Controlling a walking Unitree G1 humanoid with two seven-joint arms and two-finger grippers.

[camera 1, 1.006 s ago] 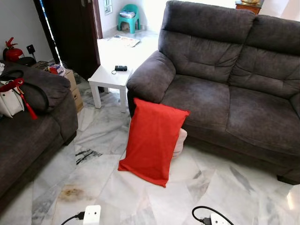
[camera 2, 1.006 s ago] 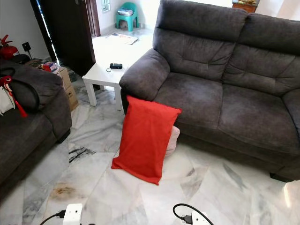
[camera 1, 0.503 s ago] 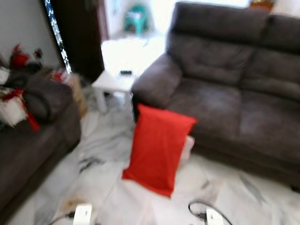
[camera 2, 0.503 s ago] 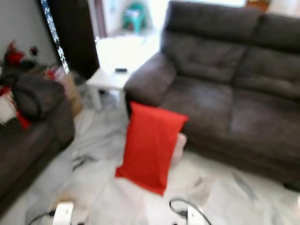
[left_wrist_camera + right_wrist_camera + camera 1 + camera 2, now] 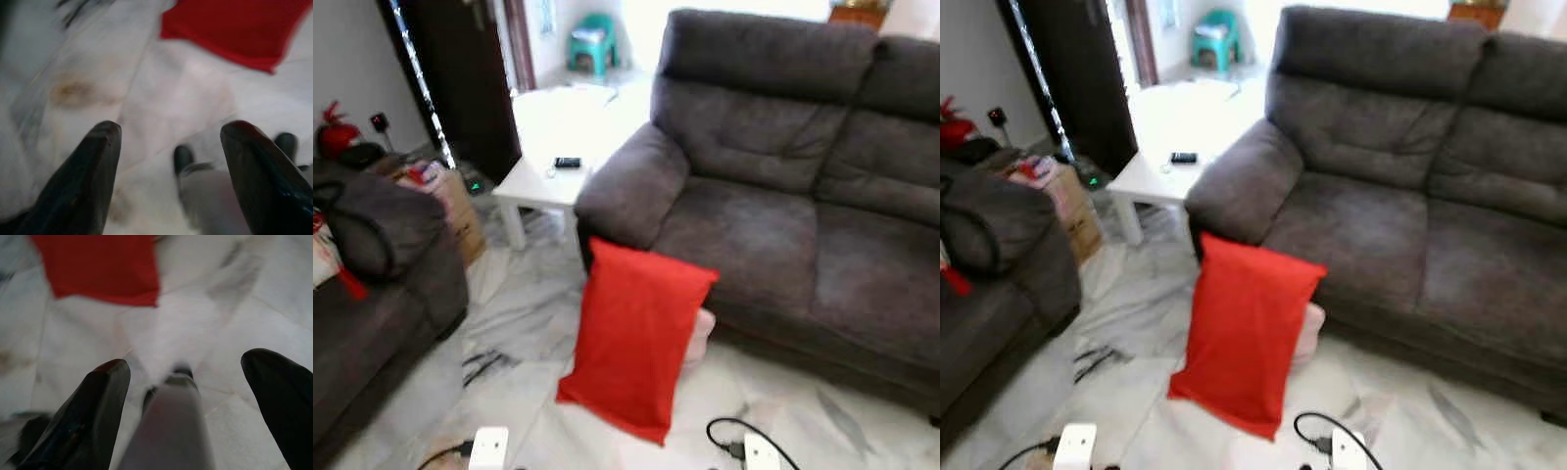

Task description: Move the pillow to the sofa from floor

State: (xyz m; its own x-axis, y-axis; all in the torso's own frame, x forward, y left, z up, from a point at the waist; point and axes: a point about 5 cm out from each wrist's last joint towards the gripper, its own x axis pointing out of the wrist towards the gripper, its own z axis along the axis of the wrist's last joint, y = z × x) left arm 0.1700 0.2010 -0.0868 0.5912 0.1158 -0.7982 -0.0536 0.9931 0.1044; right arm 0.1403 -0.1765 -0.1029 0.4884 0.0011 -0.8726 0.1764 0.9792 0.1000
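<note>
A red pillow (image 5: pixel 636 338) stands on the marble floor, leaning against the front of the dark grey sofa (image 5: pixel 773 225) just below its left armrest. A pale pink thing (image 5: pixel 697 333) peeks out behind it. In the left wrist view my left gripper (image 5: pixel 168 129) is open above the floor, with the pillow's red edge (image 5: pixel 234 29) ahead of it. My right gripper (image 5: pixel 188 367) is open too, over the floor, with the pillow's red corner (image 5: pixel 98 269) beyond its fingers. Neither holds anything.
A white side table (image 5: pixel 543 181) with a small black device stands left of the sofa's armrest. A second dark sofa (image 5: pixel 372 284) is at the left with a cardboard box (image 5: pixel 450 201) behind it. White parts of my own arms with black cables show at the bottom edge.
The whole picture has shifted: the camera moved, and the pillow and sofa now sit slightly lower. The pillow itself has not moved.
</note>
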